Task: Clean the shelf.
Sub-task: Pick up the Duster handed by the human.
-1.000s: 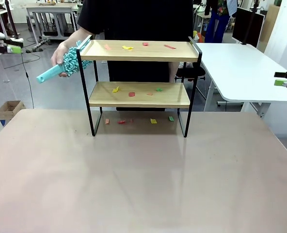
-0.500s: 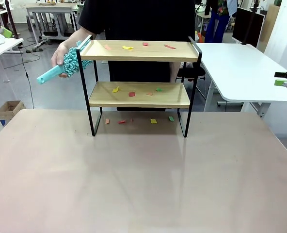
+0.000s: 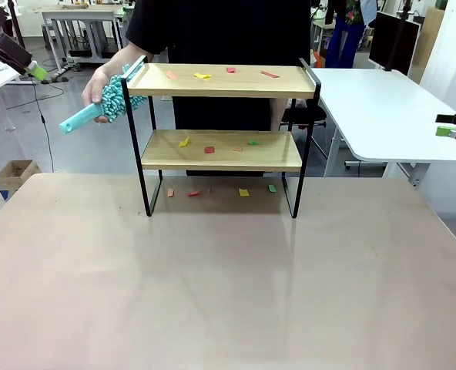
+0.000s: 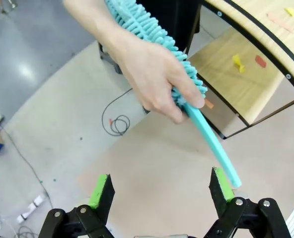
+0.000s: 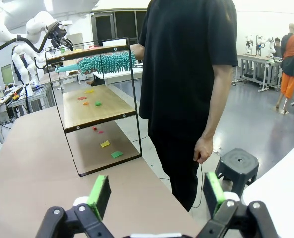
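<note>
The left pincer (image 4: 159, 186) stands fully open with nothing between its green pads. In its wrist view the tip of the long turquoise plastic handle of a fluffy turquoise duster (image 4: 209, 139) ends just beside one pad; whether they touch cannot be told. A person's hand (image 4: 147, 74) grips the duster where handle meets head and covers that part. The head runs out of the picture at the top.

The right pincer (image 5: 156, 191) is also fully open and holds nothing. In the front view it sits at the right edge, with the arm behind it cut off.

The two-tier shelf of light wooden boards in a thin black metal frame (image 3: 228, 86) stands at the far middle of the beige surface (image 3: 228, 293). It is well apart from both pincers: the left one is raised beyond its left end, the right one is off to its right.

Small coloured paper scraps (image 3: 203, 75) lie on both boards and on the surface beneath. The person's dark torso is partly hidden behind the shelf.
</note>
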Robot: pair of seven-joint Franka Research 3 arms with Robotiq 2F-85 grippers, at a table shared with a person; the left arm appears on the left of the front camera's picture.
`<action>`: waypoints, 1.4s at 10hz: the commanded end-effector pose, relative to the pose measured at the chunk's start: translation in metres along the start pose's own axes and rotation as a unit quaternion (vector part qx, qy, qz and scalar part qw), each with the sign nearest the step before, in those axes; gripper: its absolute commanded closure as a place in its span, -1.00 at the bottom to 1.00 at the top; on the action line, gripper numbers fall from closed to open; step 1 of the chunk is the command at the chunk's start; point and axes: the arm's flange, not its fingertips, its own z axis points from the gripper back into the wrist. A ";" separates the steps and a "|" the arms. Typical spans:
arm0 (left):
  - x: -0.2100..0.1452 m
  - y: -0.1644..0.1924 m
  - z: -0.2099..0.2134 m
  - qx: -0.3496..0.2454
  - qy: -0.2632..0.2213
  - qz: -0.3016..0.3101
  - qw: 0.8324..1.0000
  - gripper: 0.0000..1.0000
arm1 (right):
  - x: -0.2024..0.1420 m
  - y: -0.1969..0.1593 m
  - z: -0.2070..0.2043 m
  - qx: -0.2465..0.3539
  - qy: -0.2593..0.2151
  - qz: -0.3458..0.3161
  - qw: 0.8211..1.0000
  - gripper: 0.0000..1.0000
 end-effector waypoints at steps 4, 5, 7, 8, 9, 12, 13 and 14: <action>0.004 -0.052 0.000 0.035 -0.022 0.027 0.999 -1.00 | 0.004 0.001 -0.003 0.002 -0.001 0.004 1.000 -1.00; 0.006 -0.069 0.005 0.036 -0.032 0.035 0.998 -1.00 | 0.004 0.001 -0.003 0.002 -0.001 0.004 1.000 -1.00; 0.004 -0.100 0.001 0.055 -0.015 0.051 0.997 -1.00 | 0.004 0.001 -0.003 0.002 -0.001 0.004 1.000 -1.00; -0.001 -0.113 -0.002 0.074 -0.013 0.068 0.995 -1.00 | 0.004 0.001 -0.003 0.002 -0.001 0.004 1.000 -1.00; -0.006 -0.122 -0.009 0.096 -0.022 0.093 0.991 -1.00 | 0.004 0.001 -0.003 0.002 -0.001 0.004 1.000 -1.00; -0.016 -0.143 -0.034 0.148 -0.039 0.119 0.981 -1.00 | 0.004 0.001 -0.003 0.002 -0.001 0.004 1.000 -1.00; -0.017 -0.151 -0.043 0.151 -0.039 0.118 0.981 -1.00 | 0.004 0.001 -0.003 0.002 -0.001 0.004 1.000 -1.00; -0.016 -0.155 -0.054 0.152 -0.034 0.114 0.981 -1.00 | 0.004 0.001 -0.003 0.002 -0.001 0.004 1.000 -1.00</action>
